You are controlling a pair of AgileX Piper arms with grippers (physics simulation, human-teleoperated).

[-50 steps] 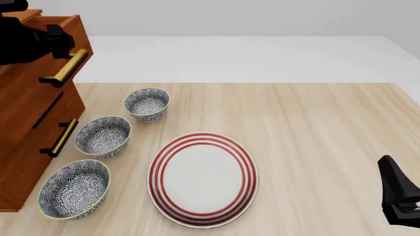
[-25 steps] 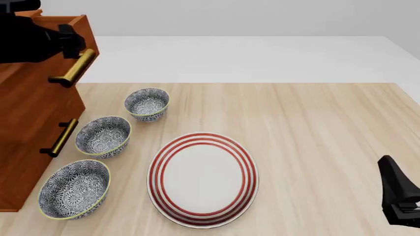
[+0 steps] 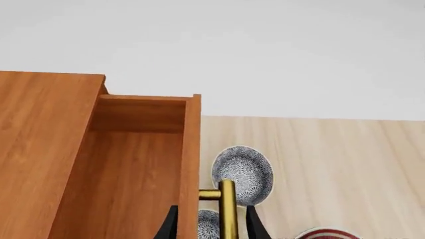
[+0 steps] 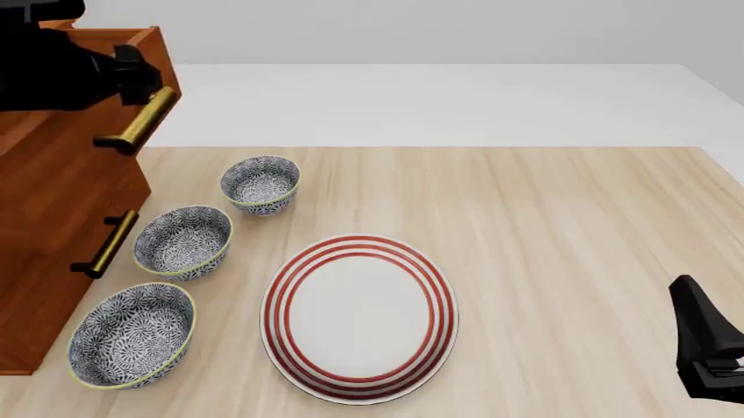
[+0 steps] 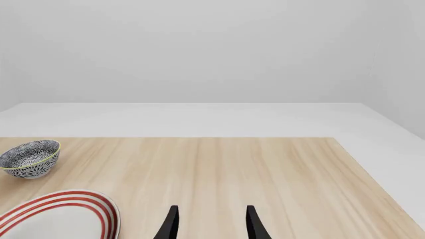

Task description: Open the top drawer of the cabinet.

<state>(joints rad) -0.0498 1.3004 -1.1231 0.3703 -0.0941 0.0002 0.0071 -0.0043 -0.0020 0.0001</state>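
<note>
The table (image 4: 558,218) was light wood, w/ the cabinet (image 4: 52,226) standing at its left edge in the front view, tall and reddish-brown. My left arm (image 4: 47,70) came in high over the cabinet's top, black, reaching fwd toward the drawer front. My right arm (image 4: 706,348) sat low at the right near edge, well apart from everything.

The top drawer (image 3: 143,164) stood pulled out partway from the cabinet, its inside open to the wrist cam, bare wood. In the front view it jutted past the lower fronts, at the cabinet's top.

The plate (image 4: 358,315) w/ red rings lay near mid-table, nearer my side. Three patterned bowls ran in a row just beside the cabinet: near bowl (image 4: 131,334), mid bowl (image 4: 183,241), far bowl (image 4: 260,184), none touching.

The brass handle (image 3: 228,209) of the top drawer ran straight btwn my left fingers (image 3: 254,226). My left gripper (image 3: 211,226) was open across the drawer's front edge and the handle, one finger on the drawer side, the other outside the bar. In the front view the handle (image 4: 139,120) showed tilted, just below the gripper's black body. The lower handle (image 4: 107,245) was untouched.

My right gripper (image 5: 210,224) was spread, fingers apart, nothing btwn them, pointing out across bare table.
</note>
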